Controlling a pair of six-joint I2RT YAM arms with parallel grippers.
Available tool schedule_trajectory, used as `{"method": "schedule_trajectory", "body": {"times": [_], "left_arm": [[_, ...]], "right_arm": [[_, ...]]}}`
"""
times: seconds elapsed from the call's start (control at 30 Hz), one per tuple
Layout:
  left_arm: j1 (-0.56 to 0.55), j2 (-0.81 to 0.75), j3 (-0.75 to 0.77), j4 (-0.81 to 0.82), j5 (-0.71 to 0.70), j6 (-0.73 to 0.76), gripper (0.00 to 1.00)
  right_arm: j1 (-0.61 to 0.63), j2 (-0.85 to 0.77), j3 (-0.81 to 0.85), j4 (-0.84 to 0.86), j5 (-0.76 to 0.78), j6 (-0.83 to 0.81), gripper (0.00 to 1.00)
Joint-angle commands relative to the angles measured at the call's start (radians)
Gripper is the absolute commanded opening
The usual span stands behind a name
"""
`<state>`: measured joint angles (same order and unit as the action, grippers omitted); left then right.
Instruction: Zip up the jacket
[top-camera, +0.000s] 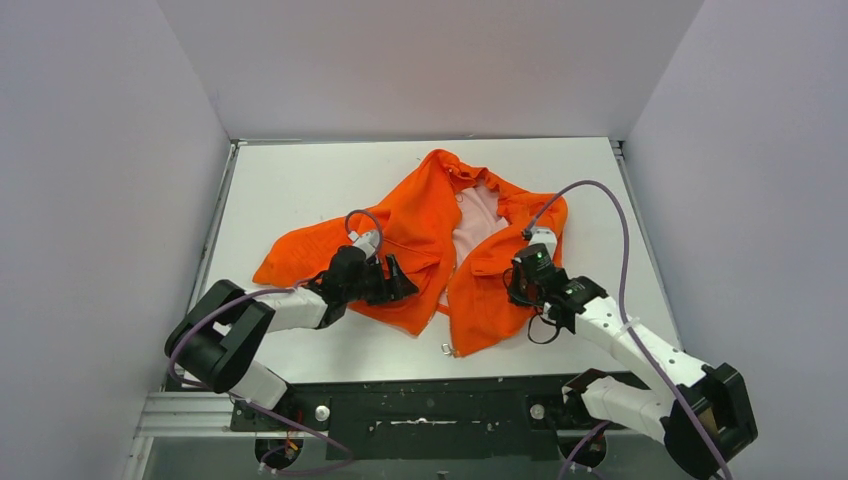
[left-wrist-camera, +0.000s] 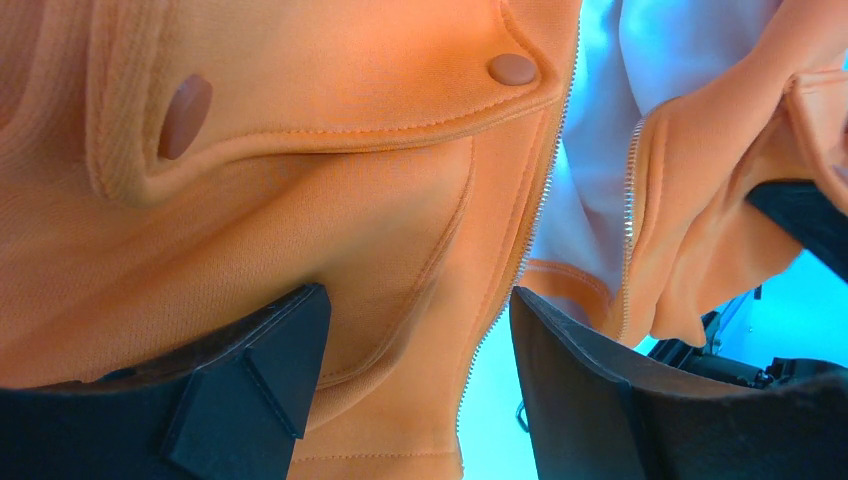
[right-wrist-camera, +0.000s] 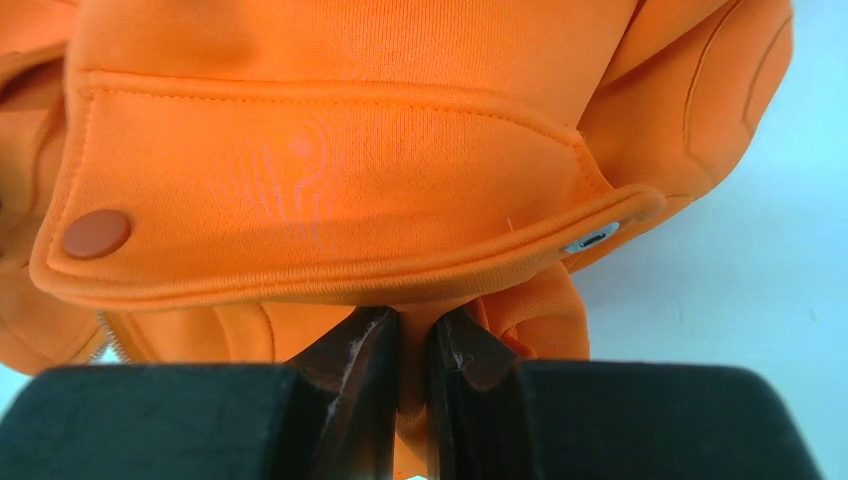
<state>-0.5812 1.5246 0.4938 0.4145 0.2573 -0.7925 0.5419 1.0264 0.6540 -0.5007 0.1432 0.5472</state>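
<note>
The orange jacket (top-camera: 420, 225) lies open on the table with its pale pink lining (top-camera: 478, 222) showing. My left gripper (top-camera: 390, 279) is open over the lower left front panel. In the left wrist view its fingers (left-wrist-camera: 250, 385) stand wide apart on either side of that panel's zipper edge (left-wrist-camera: 520, 262), and the other zipper edge (left-wrist-camera: 630, 200) lies further right. My right gripper (top-camera: 520, 284) is at the right front panel. In the right wrist view it (right-wrist-camera: 411, 355) is shut on a fold of orange fabric below a pocket flap (right-wrist-camera: 320, 190).
A small metal piece (top-camera: 447, 349) lies at the hem of the right panel. White walls close in the table (top-camera: 300, 180) on three sides. The purple cable (top-camera: 600, 200) of the right arm arches over the jacket's right side.
</note>
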Motion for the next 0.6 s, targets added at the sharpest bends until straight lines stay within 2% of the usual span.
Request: {"method": "schedule_trajectory", "body": {"times": [0.0,0.17,0.37,0.47,0.57], "left_arm": [[-0.003,-0.012,-0.004,-0.004,-0.046,0.013,0.66],[-0.003,-0.031,-0.014,-0.016,-0.058,0.015,0.66],[-0.001,-0.054,-0.022,-0.031,-0.058,0.019,0.66],[-0.002,-0.072,-0.03,-0.041,-0.063,0.019,0.66],[-0.002,-0.092,-0.037,-0.051,-0.066,0.019,0.66]], "right_arm": [[-0.004,0.042,-0.031,0.121,-0.001,0.076,0.0],[0.002,0.04,-0.063,0.14,-0.062,0.105,0.01],[0.024,-0.028,-0.04,0.07,-0.041,0.124,0.42],[0.035,-0.063,-0.008,0.013,-0.006,0.123,0.55],[0.05,-0.093,0.038,-0.05,0.034,0.116,0.6]]}}
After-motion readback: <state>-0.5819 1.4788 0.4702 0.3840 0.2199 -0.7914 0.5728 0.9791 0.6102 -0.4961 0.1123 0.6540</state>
